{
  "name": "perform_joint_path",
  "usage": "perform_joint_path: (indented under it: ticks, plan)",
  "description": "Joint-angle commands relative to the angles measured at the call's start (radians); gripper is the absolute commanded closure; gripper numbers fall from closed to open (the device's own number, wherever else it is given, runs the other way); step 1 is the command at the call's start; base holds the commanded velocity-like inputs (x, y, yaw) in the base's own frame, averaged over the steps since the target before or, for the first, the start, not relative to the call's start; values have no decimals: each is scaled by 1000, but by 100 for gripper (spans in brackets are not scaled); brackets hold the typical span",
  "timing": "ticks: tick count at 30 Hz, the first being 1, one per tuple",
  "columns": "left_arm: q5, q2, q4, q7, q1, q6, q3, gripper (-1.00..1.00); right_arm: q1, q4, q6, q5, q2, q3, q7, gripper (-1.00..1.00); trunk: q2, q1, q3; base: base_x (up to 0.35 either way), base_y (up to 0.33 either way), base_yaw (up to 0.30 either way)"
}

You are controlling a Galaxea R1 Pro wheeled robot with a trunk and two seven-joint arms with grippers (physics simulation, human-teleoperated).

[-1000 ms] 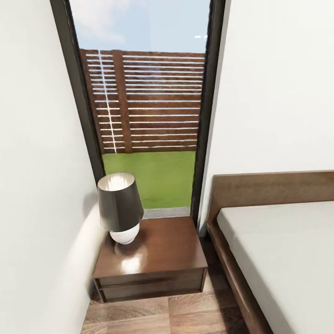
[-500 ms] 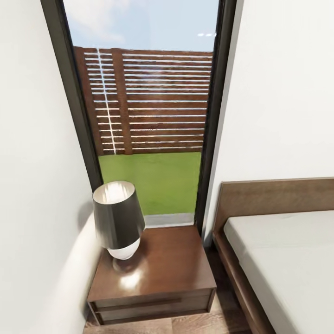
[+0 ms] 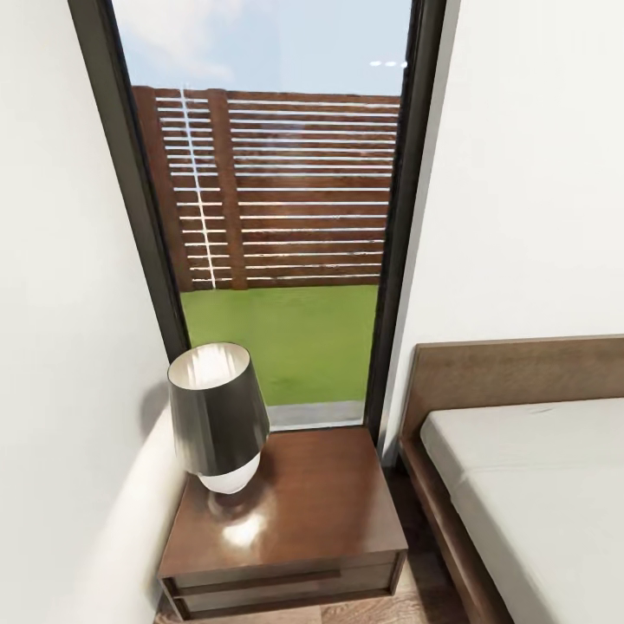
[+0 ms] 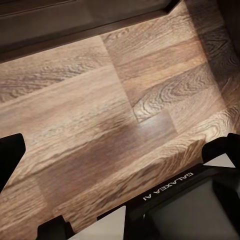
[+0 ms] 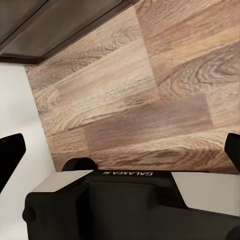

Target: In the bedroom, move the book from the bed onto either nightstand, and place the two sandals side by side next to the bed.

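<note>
Nightstand [image 3: 303,511]: dark reddish-brown wood, glossy top w/ pale glare. Lamp [image 3: 217,416]: dark grey shade, pale inside, white base. Bed [image 3: 537,468]: white mattress, brown frame & headboard. Walls [image 3: 537,173] off-white. Window frame [image 3: 130,173] black; beyond it brown slatted fence [image 3: 277,191], green grass [image 3: 286,338], pale blue sky. Floor [image 4: 100,100]: mid-brown wood grain planks.

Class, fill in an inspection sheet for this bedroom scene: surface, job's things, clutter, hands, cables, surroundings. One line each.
Surface: nightstand with a glossy dark top, bare beside the lamp.
Job's things: bed with a plain white mattress right of the nightstand; book and sandals nothing seen.
Clutter: lamp with a dark shade on the nightstand's left rear part.
Hands: left hand and right hand open, nothing between the fingers, over wood floor.
Cables: nothing seen.
Surroundings: tall window showing fence and grass; white walls.
</note>
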Motion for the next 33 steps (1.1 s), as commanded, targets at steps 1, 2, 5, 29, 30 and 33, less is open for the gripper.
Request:
perform_joint_path:
  ticks: [1, 2, 5, 29, 30, 33]
  plan:
    - [-10, 0, 0, 2, -1, -10, -4, -100, -1, 1, 1, 10, -1, -9, 2, -100, -1, 0, -1, 0, 0, 0]
    - [-10, 0, 0, 2, -1, -10, -4, -100, -1, 1, 1, 10, -1, -10, 2, -100, -1, 0, -1, 0, 0, 0]
    - [-10, 0, 0, 2, -1, -10, -4, -100, -1, 1, 1, 9, -1, -9, 2, -100, -1, 0, -1, 0, 0, 0]
    - [-10, -1, 0, 1, -1, -10, -4, -100, -1, 1, 1, 11, 4, -7, 2, -100, -1, 0, -1, 0, 0, -67]
    - [-10, 0, 0, 1, -1, -10, -4, -100, -1, 1, 1, 11, 4, -7, 2, -100, -1, 0, -1, 0, 0, 0]
    - [-10, 0, 0, 1, -1, -10, -4, -100, -1, 1, 2, 11, 4, -7, 2, -100, -1, 0, -1, 0, 0, 0]
